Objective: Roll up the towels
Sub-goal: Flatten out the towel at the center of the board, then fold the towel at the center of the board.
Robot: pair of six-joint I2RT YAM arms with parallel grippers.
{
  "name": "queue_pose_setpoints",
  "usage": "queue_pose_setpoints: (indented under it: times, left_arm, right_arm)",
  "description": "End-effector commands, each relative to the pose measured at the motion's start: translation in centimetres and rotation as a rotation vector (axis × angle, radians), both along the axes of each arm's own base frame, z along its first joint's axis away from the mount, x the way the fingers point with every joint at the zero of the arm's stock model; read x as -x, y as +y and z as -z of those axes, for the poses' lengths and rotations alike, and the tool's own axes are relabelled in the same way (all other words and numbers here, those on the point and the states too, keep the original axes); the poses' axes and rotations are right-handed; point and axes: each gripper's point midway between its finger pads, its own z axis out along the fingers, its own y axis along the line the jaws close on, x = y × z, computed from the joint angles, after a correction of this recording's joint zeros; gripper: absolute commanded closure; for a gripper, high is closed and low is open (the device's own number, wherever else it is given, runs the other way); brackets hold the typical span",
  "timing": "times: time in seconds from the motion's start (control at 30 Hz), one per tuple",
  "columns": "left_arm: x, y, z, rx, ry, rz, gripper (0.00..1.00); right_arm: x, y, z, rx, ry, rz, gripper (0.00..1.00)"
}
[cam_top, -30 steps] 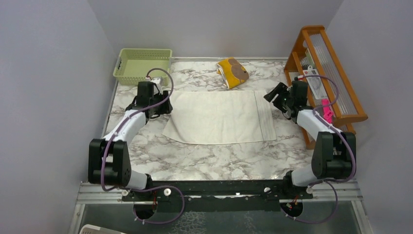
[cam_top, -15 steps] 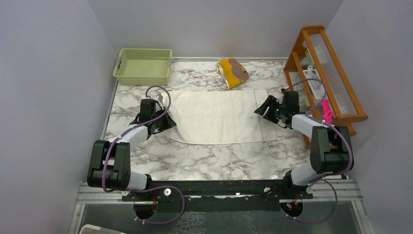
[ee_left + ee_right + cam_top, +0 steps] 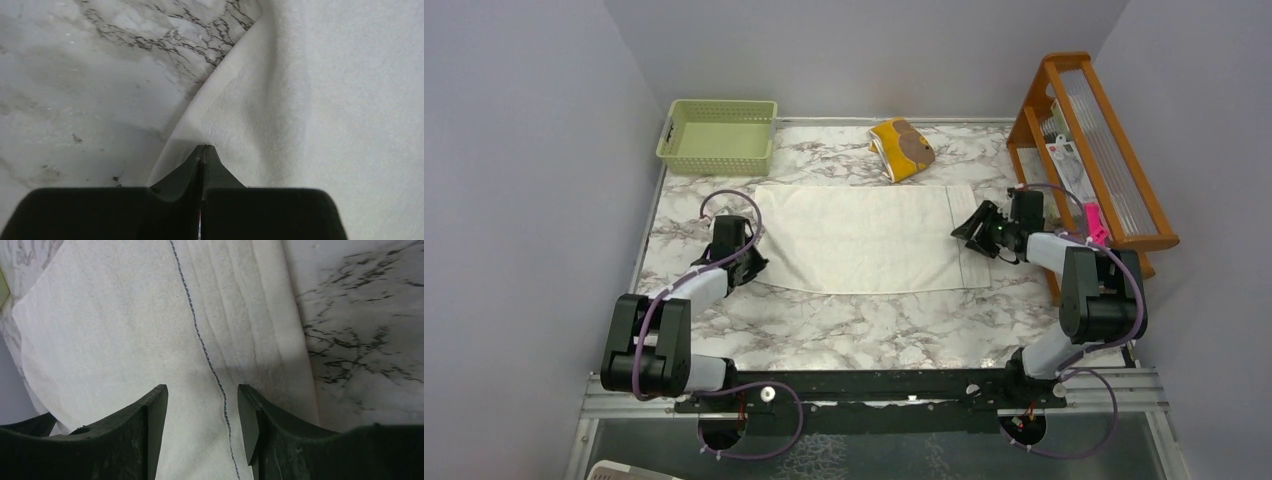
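The cream-white towel (image 3: 864,240) lies spread flat in the middle of the marble table. My left gripper (image 3: 752,266) is low at its near left edge, shut on the cloth there; in the left wrist view the tips (image 3: 204,147) meet on the towel (image 3: 325,100) just inside its edge, with a crease running away from them. My right gripper (image 3: 969,228) is open over the towel's right end. Its jaws (image 3: 202,390) straddle a blue stitched line (image 3: 200,340) on the towel (image 3: 115,330). The mustard-yellow towel (image 3: 901,148) lies bunched at the back.
A pale green basket (image 3: 717,135) stands at the back left corner. A wooden rack (image 3: 1094,150) holding packets and a pink item lines the right side, close behind my right arm. Grey walls enclose the table on three sides.
The left gripper dropped to the towel's left edge and shut. The right gripper came down and in over the towel's right end, its jaws narrowing.
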Motion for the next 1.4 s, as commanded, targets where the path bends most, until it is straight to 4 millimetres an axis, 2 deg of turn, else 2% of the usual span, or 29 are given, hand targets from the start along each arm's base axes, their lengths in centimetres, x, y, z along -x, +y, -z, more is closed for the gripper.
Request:
queue_pose_setpoints:
  times: [0.0, 0.07, 0.13, 0.2, 0.27, 0.37, 0.5, 0.57, 0.63, 0.7, 0.8, 0.9, 0.97, 1.03, 1.23, 1.37]
  left_arm:
    - [6.1, 5.9, 3.4, -0.193, 0.231, -0.319, 1.00]
    - [7.7, 7.2, 3.1, -0.229, 0.284, -0.440, 1.00]
    - [8.6, 7.4, 2.7, -0.224, 0.308, -0.483, 1.00]
    - [8.5, 6.8, 2.1, -0.180, 0.291, -0.484, 1.00]
    - [7.5, 6.1, 0.8, -0.129, 0.240, -0.474, 1.00]
    - [4.3, 5.8, -3.2, -0.111, 0.103, -0.426, 1.00]
    - [-2.1, 5.4, -10.0, -0.209, -0.110, -0.213, 1.00]
    - [-4.9, 5.0, -12.2, -0.272, -0.177, -0.093, 0.80]
    - [-7.7, 3.9, -13.2, -0.314, -0.221, 0.063, 0.59]
    - [-10.1, 3.4, -12.7, -0.355, -0.200, 0.174, 0.55]
    - [-13.0, 3.5, -11.1, -0.402, -0.145, 0.273, 0.50]
    - [-15.1, 3.7, -8.2, -0.423, -0.082, 0.371, 0.42]
    - [-16.3, 3.9, -6.0, -0.430, -0.039, 0.414, 0.40]
    - [-17.1, 4.3, -4.8, -0.440, -0.019, 0.434, 0.40]
    - [-20.6, 4.2, -4.5, -0.460, -0.078, 0.445, 0.35]
    - [-21.9, 4.0, -3.4, -0.453, -0.070, 0.466, 0.35]
  right_arm:
    - [2.4, -3.7, 2.2, 0.044, 0.127, 0.113, 0.45]
    - [2.5, -5.1, 1.9, 0.062, 0.134, 0.160, 0.45]
    - [2.5, -5.8, 1.4, 0.081, 0.123, 0.183, 0.45]
    - [2.2, -5.9, 0.4, 0.088, 0.096, 0.188, 0.45]
    - [1.6, -6.0, -1.0, 0.090, 0.053, 0.185, 0.45]
    - [0.0, -6.1, -3.9, 0.096, -0.048, 0.176, 0.42]
    - [-3.0, -7.0, -8.1, 0.142, -0.190, 0.191, 0.37]
    - [-4.9, -7.8, -9.5, 0.187, -0.233, 0.194, 0.36]
    - [-6.9, -8.7, -10.1, 0.241, -0.252, 0.189, 0.36]
    - [-8.6, -9.9, -9.5, 0.288, -0.222, 0.202, 0.37]
    - [-10.5, -10.2, -7.9, 0.322, -0.188, 0.174, 0.38]
    - [-12.0, -10.1, -6.1, 0.357, -0.152, 0.158, 0.38]
    - [-12.9, -10.2, -5.9, 0.380, -0.151, 0.162, 0.38]
    - [-13.7, -9.8, -5.9, 0.382, -0.163, 0.150, 0.39]
    - [-15.1, -8.9, -6.8, 0.384, -0.204, 0.112, 0.39]
    - [-15.5, -8.1, -7.3, 0.421, -0.220, 0.089, 0.39]
